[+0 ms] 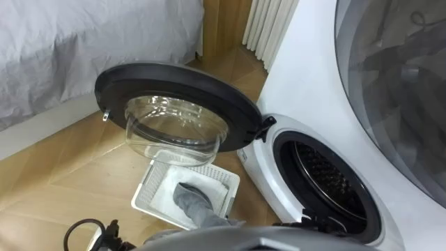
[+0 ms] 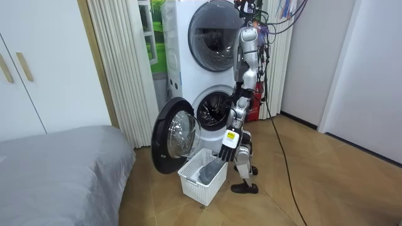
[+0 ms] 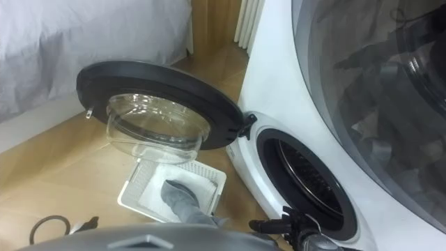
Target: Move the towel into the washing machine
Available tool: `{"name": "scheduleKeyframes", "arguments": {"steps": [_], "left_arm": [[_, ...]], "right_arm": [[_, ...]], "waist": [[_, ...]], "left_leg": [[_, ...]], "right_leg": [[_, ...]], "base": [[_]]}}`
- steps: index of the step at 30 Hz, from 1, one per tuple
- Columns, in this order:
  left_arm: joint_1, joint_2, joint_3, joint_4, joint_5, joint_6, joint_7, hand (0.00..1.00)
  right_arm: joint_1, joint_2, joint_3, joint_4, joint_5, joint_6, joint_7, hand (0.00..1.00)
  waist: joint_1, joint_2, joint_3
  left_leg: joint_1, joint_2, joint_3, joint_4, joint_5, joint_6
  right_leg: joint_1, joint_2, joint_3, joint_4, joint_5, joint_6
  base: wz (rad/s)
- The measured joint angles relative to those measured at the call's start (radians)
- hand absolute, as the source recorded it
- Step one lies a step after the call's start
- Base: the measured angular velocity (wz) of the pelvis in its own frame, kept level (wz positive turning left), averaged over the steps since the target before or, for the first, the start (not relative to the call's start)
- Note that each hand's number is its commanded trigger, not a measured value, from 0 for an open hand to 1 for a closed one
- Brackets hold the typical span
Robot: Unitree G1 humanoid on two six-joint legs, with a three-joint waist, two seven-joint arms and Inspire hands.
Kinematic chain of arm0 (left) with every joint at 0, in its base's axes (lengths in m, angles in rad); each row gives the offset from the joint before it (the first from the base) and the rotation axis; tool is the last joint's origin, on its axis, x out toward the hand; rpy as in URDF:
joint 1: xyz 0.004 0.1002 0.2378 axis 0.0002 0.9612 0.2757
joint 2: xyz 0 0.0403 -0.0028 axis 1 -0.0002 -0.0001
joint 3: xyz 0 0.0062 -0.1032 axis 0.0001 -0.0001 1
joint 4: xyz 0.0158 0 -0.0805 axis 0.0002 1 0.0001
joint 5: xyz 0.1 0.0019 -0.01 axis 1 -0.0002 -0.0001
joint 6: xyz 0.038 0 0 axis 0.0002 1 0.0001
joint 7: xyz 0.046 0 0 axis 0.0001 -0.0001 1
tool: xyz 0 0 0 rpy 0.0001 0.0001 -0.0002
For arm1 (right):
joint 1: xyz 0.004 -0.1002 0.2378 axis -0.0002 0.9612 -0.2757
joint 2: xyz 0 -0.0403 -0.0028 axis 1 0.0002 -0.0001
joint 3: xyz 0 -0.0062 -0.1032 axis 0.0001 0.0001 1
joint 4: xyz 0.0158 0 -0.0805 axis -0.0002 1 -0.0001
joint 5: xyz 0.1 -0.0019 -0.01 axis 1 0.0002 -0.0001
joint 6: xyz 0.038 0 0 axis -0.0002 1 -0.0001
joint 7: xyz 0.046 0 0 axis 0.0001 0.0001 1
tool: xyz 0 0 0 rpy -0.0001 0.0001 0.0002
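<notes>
A grey towel (image 1: 191,202) rises out of a white slatted laundry basket (image 1: 143,195) on the wooden floor, below the washing machine's open round door (image 1: 174,80). In the room view my left hand (image 2: 227,145) hangs just above the basket (image 2: 191,182) with its fingers open at the top of the towel (image 2: 210,171). The towel's lower end still lies in the basket. The drum opening (image 1: 327,181) is to my right, dark and open. I stand upright beside the machine, at its front.
The open door (image 2: 169,135) swings out over the basket's far side. A second machine (image 2: 213,34) is stacked above the washer. A bed with a grey cover (image 1: 70,49) stands to my left. Pleated curtains (image 2: 119,69) hang behind the door.
</notes>
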Motion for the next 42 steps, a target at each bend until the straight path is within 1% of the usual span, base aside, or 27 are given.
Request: {"name": "scheduleKeyframes", "arguments": {"steps": [9,10,12,14,17,18,19,20,21,22,23,25,26,27,28,29,30,31,32,33,34,35,37,38,40,41,42], "left_arm": [[0.002,0.0,-0.001,-0.001,0.007,-0.001,-0.014,0.0],[0.001,0.0,0.0,-0.002,0.007,-0.001,-0.013,0.0],[-0.002,0.0,-0.001,-0.003,0.007,-0.001,-0.01,0.0],[-0.012,0.001,-0.017,-0.004,0.007,-0.001,-0.003,0.0],[-0.049,-0.001,-0.051,-0.012,0.007,-0.001,-0.002,0.0],[-0.075,-0.002,-0.062,-0.012,0.007,-0.006,0.003,0.0],[-0.108,-0.003,-0.073,-0.012,0.007,-0.014,0.013,0.0],[-0.125,-0.003,-0.08,-0.011,0.007,-0.019,0.018,0.0],[-0.159,-0.004,-0.084,-0.005,0.006,-0.039,0.028,0.0],[-0.186,-0.005,-0.088,0.011,0.006,-0.059,0.041,0.0],[-0.201,-0.005,-0.093,0.018,0.006,-0.066,0.049,0.0],[-0.26,-0.006,-0.135,0.043,0.007,-0.083,0.069,0.0],[-0.271,-0.008,-0.147,0.047,0.008,-0.084,0.072,0.0],[-0.295,-0.012,-0.166,0.051,0.02,-0.085,0.073,0.0],[-0.32,-0.014,-0.187,0.059,0.028,-0.09,0.074,0.0],[-0.332,-0.015,-0.199,0.064,0.029,-0.093,0.074,0.0],[-0.36,-0.02,-0.215,0.073,0.031,-0.095,0.076,0.0],[-0.382,-0.026,-0.231,0.075,0.037,-0.095,0.078,0.0],[-0.393,-0.029,-0.242,0.078,0.037,-0.095,0.079,0.0],[-0.413,-0.034,-0.268,0.081,0.039,-0.095,0.079,0.0],[-0.44,-0.042,-0.284,0.079,0.039,-0.103,0.082,0.0],[-0.461,-0.042,-0.29,0.081,0.045,-0.103,0.084,0.0],[-0.535,-0.043,-0.306,0.082,0.07,-0.102,0.086,0.0],[-0.549,-0.043,-0.315,0.082,0.071,-0.102,0.093,0.0],[-0.603,-0.041,-0.359,0.079,0.07,-0.103,0.123,0.0],[-0.612,-0.041,-0.368,0.079,0.07,-0.103,0.13,0.0],[-0.628,-0.04,-0.382,0.079,0.071,-0.106,0.145,0.0]], "right_arm": [[0.001,-0.001,0.001,-0.001,-0.009,-0.011,0.003,0.0],[0.001,-0.001,0.001,-0.002,-0.011,-0.011,0.005,0.0],[-0.004,-0.001,0.001,-0.005,-0.012,-0.01,0.013,0.0],[-0.013,-0.002,0.007,-0.002,-0.012,-0.009,0.013,0.0],[-0.044,-0.005,0.021,0.006,-0.032,-0.008,0.009,0.0],[-0.068,-0.006,0.028,0.013,-0.048,-0.007,0.009,0.0],[-0.091,-0.006,0.044,0.017,-0.07,-0.007,0.009,0.0],[-0.104,-0.006,0.053,0.021,-0.075,-0.007,0.009,0.0],[-0.128,-0.004,0.069,0.032,-0.085,-0.007,0.009,0.0],[-0.146,-0.002,0.081,0.035,-0.104,-0.007,0.009,0.0],[-0.154,-0.002,0.083,0.035,-0.114,-0.007,0.009,0.0],[-0.186,0.003,0.105,0.037,-0.125,-0.005,-0.001,0.0],[-0.194,0.004,0.108,0.037,-0.127,-0.004,-0.001,0.0],[-0.211,0.004,0.109,0.036,-0.138,0.003,-0.001,0.0],[-0.229,0.005,0.11,0.033,-0.148,0.005,-0.002,0.0],[-0.236,0.005,0.112,0.033,-0.152,0.005,-0.005,0.0],[-0.253,0.006,0.118,0.032,-0.166,0.005,-0.013,0.0],[-0.278,0.009,0.122,0.025,-0.169,0.008,-0.017,0.0],[-0.289,0.013,0.13,0.025,-0.168,0.009,-0.022,0.0],[-0.303,0.021,0.147,0.025,-0.167,0.013,-0.028,0.0],[-0.323,0.027,0.161,0.013,-0.167,0.013,-0.033,0.0],[-0.331,0.029,0.164,0.006,-0.168,0.013,-0.035,0.0],[-0.383,0.034,0.188,-0.011,-0.168,0.013,-0.047,0.0],[-0.389,0.034,0.196,-0.017,-0.167,0.013,-0.052,0.0],[-0.419,0.033,0.224,-0.045,-0.156,0.01,-0.078,0.0],[-0.423,0.033,0.231,-0.051,-0.151,0.009,-0.084,0.0],[-0.431,0.032,0.236,-0.064,-0.142,0.004,-0.09,0.0]], "waist": [[0.0,0.005,-0.0004],[0.0,0.005,-0.002],[-0.001,0.006,-0.0025],[-0.001,0.008,-0.0032],[-0.003,0.017,0.0005],[-0.003,0.021,0.0025],[-0.004,0.028,0.0071],[-0.002,0.032,0.009],[-0.001,0.037,0.0135],[-0.001,0.038,0.0152],[-0.001,0.038,0.0156],[-0.003,0.035,0.0195],[-0.004,0.035,0.0199],[-0.005,0.034,0.023],[-0.004,0.033,0.0288],[-0.004,0.032,0.0305],[-0.009,0.027,0.0385],[-0.004,0.022,0.0443],[-0.004,0.02,0.0461],[-0.006,0.017,0.051],[-0.007,0.013,0.0568],[-0.005,0.013,0.0597],[-0.005,0.018,0.0741],[-0.005,0.02,0.0758],[-0.01,0.02,0.0778],[-0.011,0.02,0.0781],[-0.021,0.018,0.0794]], "left_leg": [[-0.004,0.0,-0.001,0.001,0.0,0.0],[-0.013,0.0,-0.001,0.003,0.0,0.0],[-0.038,0.0,-0.002,0.016,0.0,0.0],[-0.066,0.0,-0.001,0.03,0.0,0.0],[-0.136,0.001,-0.003,0.067,0.0,0.001],[-0.167,0.003,-0.003,0.082,0.001,0.002],[-0.197,0.004,-0.003,0.094,0.003,0.005],[-0.213,0.005,-0.003,0.103,0.003,0.006],[-0.238,0.004,-0.002,0.109,0.01,0.009],[-0.258,0.001,-0.001,0.104,0.022,0.011],[-0.268,0.0,-0.001,0.102,0.027,0.012],[-0.317,-0.003,0.002,0.111,0.038,0.016],[-0.334,-0.003,0.002,0.12,0.039,0.017],[-0.368,-0.002,0.002,0.137,0.04,0.019],[-0.403,-0.001,0.005,0.153,0.042,0.022],[-0.423,-0.001,0.007,0.164,0.042,0.022],[-0.465,-0.001,0.013,0.184,0.044,0.026],[-0.51,-0.001,0.023,0.206,0.046,0.029],[-0.533,-0.001,0.026,0.218,0.046,0.03],[-0.574,-0.001,0.029,0.244,0.047,0.03],[-0.616,-0.001,0.033,0.266,0.047,0.032],[-0.639,0.0,0.035,0.281,0.047,0.033],[-0.739,0.004,0.04,0.335,0.044,0.037],[-0.768,0.006,0.042,0.352,0.043,0.038],[-0.876,0.014,0.047,0.431,0.033,0.037],[-0.903,0.016,0.047,0.455,0.029,0.037],[-0.952,0.017,0.047,0.493,0.021,0.037]], "right_leg": [[0.001,0.0,0.0,0.0,0.0,0.0],[-0.011,0.0,0.0,0.002,0.0,0.0],[-0.03,-0.001,-0.002,0.005,0.0,0.0],[-0.053,-0.002,-0.005,0.009,0.0,0.0],[-0.111,-0.004,-0.006,0.026,0.0,0.0],[-0.139,-0.005,-0.008,0.039,0.0,0.0],[-0.172,-0.006,-0.009,0.052,0.0,0.0],[-0.188,-0.006,-0.009,0.061,0.0,0.0],[-0.217,-0.009,-0.008,0.08,0.0,0.0],[-0.249,-0.015,-0.008,0.098,0.0,-0.001],[-0.266,-0.018,-0.008,0.111,0.0,-0.001],[-0.328,-0.025,-0.007,0.145,0.0,-0.001],[-0.346,-0.027,-0.006,0.157,0.0,-0.001],[-0.383,-0.03,-0.007,0.183,-0.001,-0.001],[-0.424,-0.033,-0.005,0.21,-0.001,-0.002],[-0.447,-0.035,-0.003,0.222,-0.001,-0.002],[-0.494,-0.04,-0.001,0.251,-0.002,-0.004],[-0.546,-0.046,0.002,0.281,-0.006,-0.01],[-0.571,-0.05,0.001,0.298,-0.008,-0.012],[-0.617,-0.053,0.007,0.329,-0.01,-0.015],[-0.669,-0.054,0.025,0.367,-0.014,-0.015],[-0.694,-0.054,0.032,0.385,-0.016,-0.016],[-0.799,-0.054,0.051,0.446,-0.022,-0.019],[-0.827,-0.055,0.054,0.465,-0.024,-0.022],[-0.942,-0.056,0.065,0.55,-0.036,-0.031],[-0.969,-0.056,0.066,0.574,-0.041,-0.034],[-1.021,-0.061,0.066,0.614,-0.054,-0.039]], "base": [[0.0],[0.0],[0.0],[0.0],[0.03],[0.0],[0.0],[0.0],[0.0],[0.0],[0.0],[0.0],[0.0],[0.0],[-0.04],[-0.08],[-0.14],[-0.15],[-0.13],[-0.09],[-0.06],[-0.06],[-0.08],[-0.11],[-0.08],[0.0],[0.08]]}}
